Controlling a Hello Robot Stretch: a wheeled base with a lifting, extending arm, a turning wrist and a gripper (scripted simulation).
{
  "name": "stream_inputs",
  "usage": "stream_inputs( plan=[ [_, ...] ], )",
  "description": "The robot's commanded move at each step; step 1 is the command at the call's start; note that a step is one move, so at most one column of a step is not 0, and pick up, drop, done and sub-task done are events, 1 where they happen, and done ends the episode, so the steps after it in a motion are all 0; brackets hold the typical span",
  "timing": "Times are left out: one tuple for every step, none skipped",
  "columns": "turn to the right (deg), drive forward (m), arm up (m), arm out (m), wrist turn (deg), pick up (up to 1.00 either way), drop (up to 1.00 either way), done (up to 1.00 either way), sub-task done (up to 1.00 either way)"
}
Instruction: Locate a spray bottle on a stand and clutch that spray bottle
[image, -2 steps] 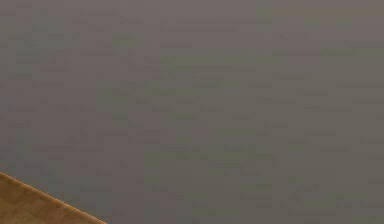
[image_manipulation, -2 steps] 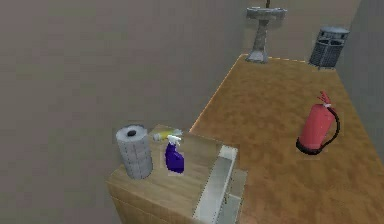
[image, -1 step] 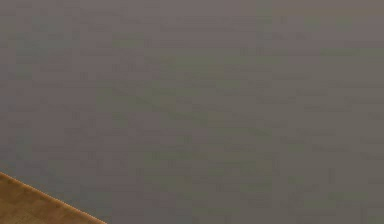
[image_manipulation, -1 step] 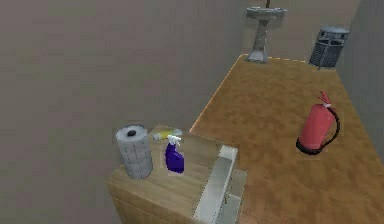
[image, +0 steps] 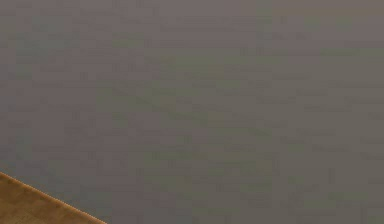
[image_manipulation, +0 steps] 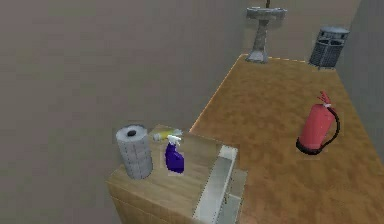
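Grey, matt plaster forms the wall (image: 200, 100), with a wedge of the plank floor (image: 30, 205) at the forward view's near left. In the arm side view the same warm, grained wood floor runs to the far corner. There a white pedestal basin (image_manipulation: 265, 30) stands against the wall, as plumbing requires, and a dark ribbed bin (image_manipulation: 330, 45) sits to its right. At near left stands the pale wooden stand (image_manipulation: 150, 195), flat-topped. A white trough-shaped piece (image_manipulation: 215, 190) lies along its right edge. A red, glossy, cylindrical fire extinguisher (image_manipulation: 316, 125) rests on the floor at right, well apart from the stand. On the stand a soft, dimpled paper roll (image_manipulation: 131, 150) stands upright. Just to its right is the spray bottle (image_manipulation: 176, 158), purple and upright, its pale trigger head uppermost, presumably stored ready for gripping. The claw's state cannot be told.
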Motion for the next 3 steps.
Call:
stream_inputs(
  plan=[
    [0.0, 0.0, 0.0, 0.4, 0.0, 0.0, 0.0, 0.0, 0.0],
    [0.0, 0.0, 0.0, 0.0, 45.0, 0.0, 0.0, 0.0, 0.0],
    [0.0, 0.0, 0.0, 0.0, 45.0, 0.0, 0.0, 0.0, 0.0]
  ],
)
